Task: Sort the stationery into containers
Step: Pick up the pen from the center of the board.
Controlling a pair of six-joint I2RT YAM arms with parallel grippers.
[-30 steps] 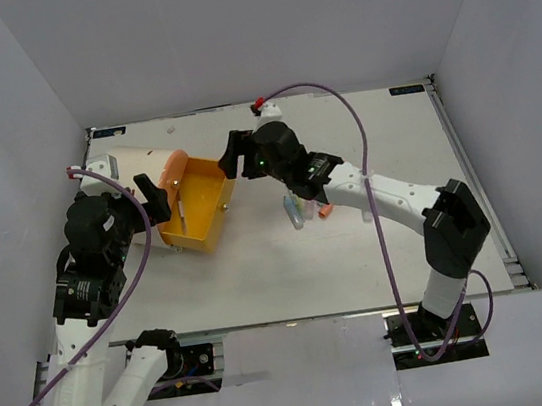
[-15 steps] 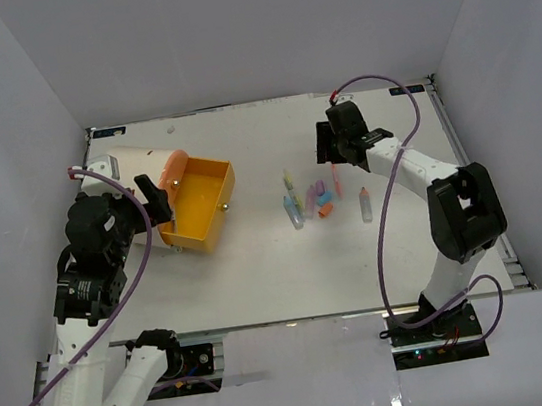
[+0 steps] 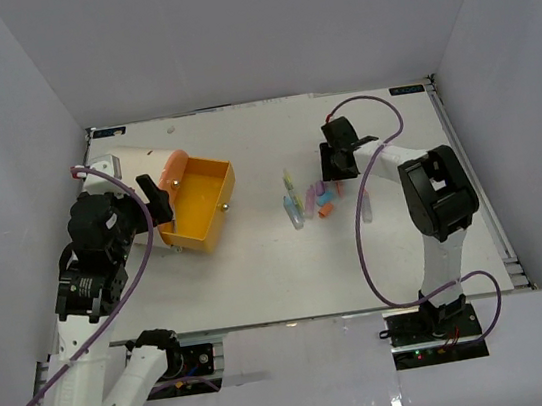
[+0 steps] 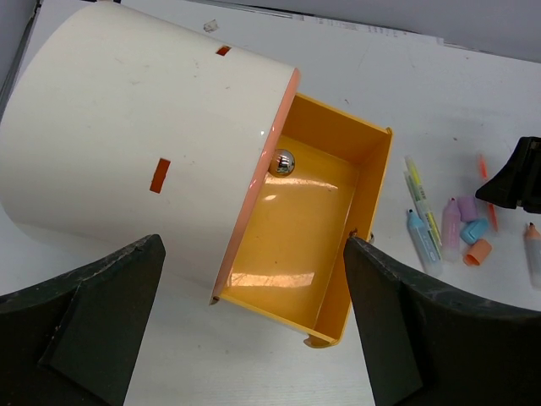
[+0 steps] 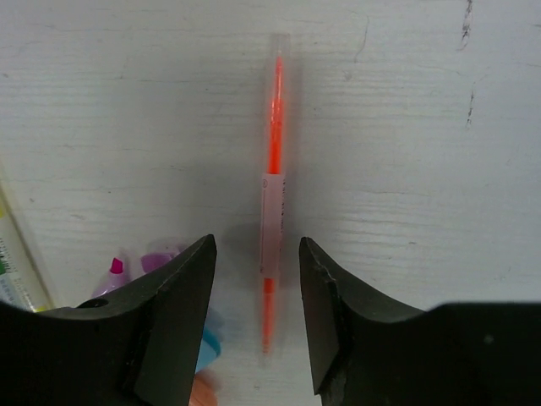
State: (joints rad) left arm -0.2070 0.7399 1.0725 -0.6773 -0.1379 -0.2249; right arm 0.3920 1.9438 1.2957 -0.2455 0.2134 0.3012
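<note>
Right gripper point(image 3: 338, 160) has swung back from the orange drawer point(image 3: 201, 205) to the pile of pens point(image 3: 306, 201) mid-frame.
Its wrist view shows it spread open, straddling a red pen point(image 5: 272, 203) lying flat, which the top view partly hides. That pen's skinny, so a slightly high or crooked pinch could miss or spin it, or bump the purple block point(image 5: 156, 260) lower left. Left gripper point(image 4: 254, 338) hangs open by the cream cylinder point(image 4: 144, 127).

Left arm point(image 3: 65, 378) and right arm point(image 3: 386, 158): white, black joints point(image 3: 439, 202), purple cables point(image 3: 357, 99).

plain pale walls point(image 3: 256, 23) around a white table point(image 3: 261, 275), even light
</note>
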